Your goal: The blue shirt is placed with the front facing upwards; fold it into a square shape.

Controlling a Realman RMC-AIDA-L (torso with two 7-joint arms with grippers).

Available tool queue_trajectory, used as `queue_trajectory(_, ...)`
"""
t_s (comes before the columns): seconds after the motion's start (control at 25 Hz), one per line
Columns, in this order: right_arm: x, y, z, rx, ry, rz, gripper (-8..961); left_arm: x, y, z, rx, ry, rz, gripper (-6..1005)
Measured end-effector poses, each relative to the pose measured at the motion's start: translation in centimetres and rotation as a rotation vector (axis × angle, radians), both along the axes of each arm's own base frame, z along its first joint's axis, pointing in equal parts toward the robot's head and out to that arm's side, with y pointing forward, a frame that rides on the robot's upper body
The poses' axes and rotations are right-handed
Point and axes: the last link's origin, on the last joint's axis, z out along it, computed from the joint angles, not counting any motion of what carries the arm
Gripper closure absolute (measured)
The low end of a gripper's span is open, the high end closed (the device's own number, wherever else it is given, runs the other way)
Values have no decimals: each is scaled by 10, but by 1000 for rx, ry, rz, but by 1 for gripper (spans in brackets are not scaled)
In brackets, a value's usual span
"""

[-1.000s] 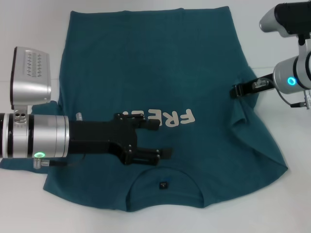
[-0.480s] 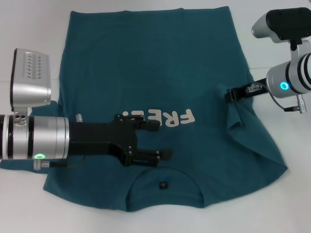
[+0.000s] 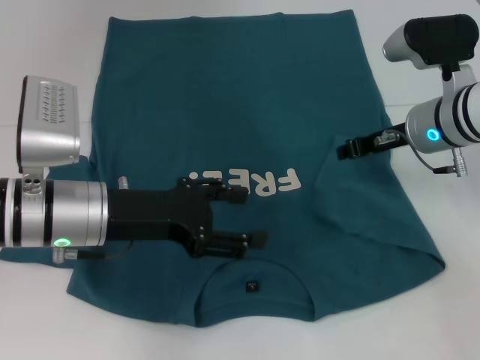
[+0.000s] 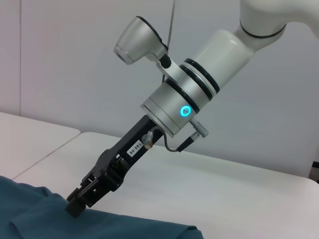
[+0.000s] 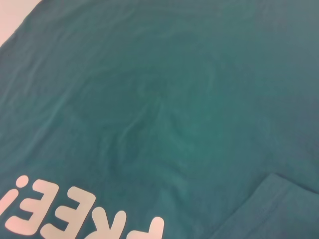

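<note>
While the dark teal-blue short-sleeved cotton T-shirt (image 3: 247,142) lies front up on the white table (image 3: 45,37), collar nearest the robot, the head view shows the right gripper (image 3: 346,148) pinching the right-hand side of the cloth and holding it lifted toward the white "FREE!" lettering (image 3: 251,182). Its black jaws look clamped on a raised edge of fabric, with a diagonal crease running from there down to the right sleeve. The left gripper (image 3: 244,217) hovers above the chest just beside the collar and its small dark neck tag (image 3: 253,285), jaws parted and holding nothing.

From the left wrist view, the right gripper (image 4: 79,201) comes down at a slant and its tip meets a ridge of teal cloth; the fingers appear closed on that fold, though the pinch itself is partly hidden.

From the right wrist view, only smooth, lightly rippled shirt front, the lettering and one folded flap edge at a corner appear; no fingers show.

To fold this side well, I judge the right arm should carry the edge straight inward, low and taut, lay it parallel to the shirt's centreline, and release only once the flap lies flat without bunching.
</note>
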Motion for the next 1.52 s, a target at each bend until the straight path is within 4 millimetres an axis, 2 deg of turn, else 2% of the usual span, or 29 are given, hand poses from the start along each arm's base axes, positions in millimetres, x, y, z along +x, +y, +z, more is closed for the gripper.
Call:
queue_trajectory(0.04,0,1,0,8,1,3,887,0,0,0,0,0,0,172)
queue_trajectory(0.16,-2,3,1,27,11,8,655,0,0,0,1,0,0,172)
queue_trajectory(0.36,-9,10,6,74,44,50,401,0,1,1,10,-12,7,172)
queue_trajectory(0.6,-12,17,16,143,78,136,162,3,3,2,19,-29,19,172)
queue_trajectory(0.8,-14,17,28,201,138,219,89,3,6,3,43,-58,56,172)
queue_trajectory(1.0,-15,6,41,251,240,393,15,0,11,4,66,-67,115,172)
queue_trajectory(1.16,-12,-12,45,254,290,535,16,0,13,3,77,-84,144,172)
queue_trajectory(1.24,-7,-29,43,224,304,633,16,0,15,4,86,-93,163,172)
queue_trajectory(1.28,-7,-29,43,224,304,633,16,0,16,4,90,-97,174,172)
queue_trajectory(1.36,2,-50,41,184,327,697,17,1,18,4,93,-105,190,172)
queue_trajectory(1.4,2,-50,41,184,327,697,17,1,18,5,96,-109,199,172)
queue_trajectory(1.44,8,-63,42,153,359,715,17,1,19,5,97,-114,205,172)
queue_trajectory(1.52,11,-70,43,131,378,723,18,1,20,6,97,-122,218,172)
